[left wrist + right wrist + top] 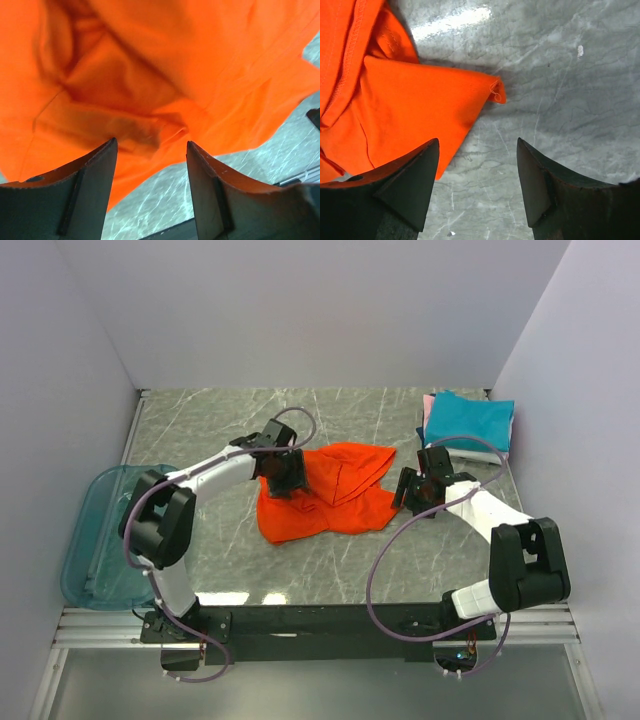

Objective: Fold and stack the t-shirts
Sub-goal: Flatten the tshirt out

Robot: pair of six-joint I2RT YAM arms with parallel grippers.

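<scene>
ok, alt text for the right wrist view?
A corner of the crumpled orange-red t-shirt lies on the grey marbled table, filling the left part of the picture. The right gripper hangs above it with jaws open, holding nothing, its gap over the shirt's edge and bare table.

Logged translucent teal bin at left edge of grey marbled table, partly overhanging. Plain white walls on three sides. Aluminium rail along near edge.
</scene>
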